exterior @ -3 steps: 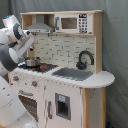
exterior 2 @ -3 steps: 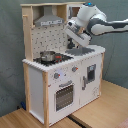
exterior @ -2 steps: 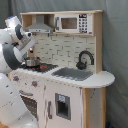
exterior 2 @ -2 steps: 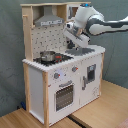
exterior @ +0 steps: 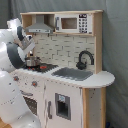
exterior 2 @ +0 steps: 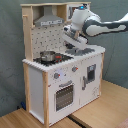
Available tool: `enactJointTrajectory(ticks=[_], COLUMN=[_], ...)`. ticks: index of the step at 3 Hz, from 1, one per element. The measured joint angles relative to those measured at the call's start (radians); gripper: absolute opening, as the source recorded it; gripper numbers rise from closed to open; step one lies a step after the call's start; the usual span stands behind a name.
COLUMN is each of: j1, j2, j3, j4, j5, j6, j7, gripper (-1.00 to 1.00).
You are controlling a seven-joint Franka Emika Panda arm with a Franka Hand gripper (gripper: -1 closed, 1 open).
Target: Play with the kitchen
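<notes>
Kitchen (exterior 2: 55, 75) stands upright on the wooden floor (exterior 2: 100, 107), hood (exterior: 39, 24) at top, oven door (exterior 2: 64, 95) low on the front. A small metal pot (exterior 2: 48, 55) sits on the red-ringed stovetop (exterior: 45, 67); sink (exterior: 72, 74) and black faucet (exterior: 84, 59) lie toward the first exterior view's right.

Arm reaches in toward the counter from the second exterior view's right. Tool (exterior 2: 71, 46) hangs toward the counter's front, away from the backsplash (exterior: 65, 49). It is holding nothing. Whether it is wide or narrow: cannot tell from either exterior view.

Judgement: step in hand looks like an approach to the pot or stovetop area. To do it well, come down slowly and straight, keep the wrist clear of the hood edge above and the faucet beside it, and centre on the pot rim or handle before closing. A sideways brush would likely push the light pot off its ring.
</notes>
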Motion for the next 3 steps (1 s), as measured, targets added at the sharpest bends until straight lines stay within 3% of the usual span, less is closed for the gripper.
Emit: enactJointTrajectory(ticks=[3], j1=[-0.219], j2=[-0.005], j3=[0.206], j4=[0.093], j5=[0.0], j6=[-0.077], j7=[-0.001], gripper=[1.0])
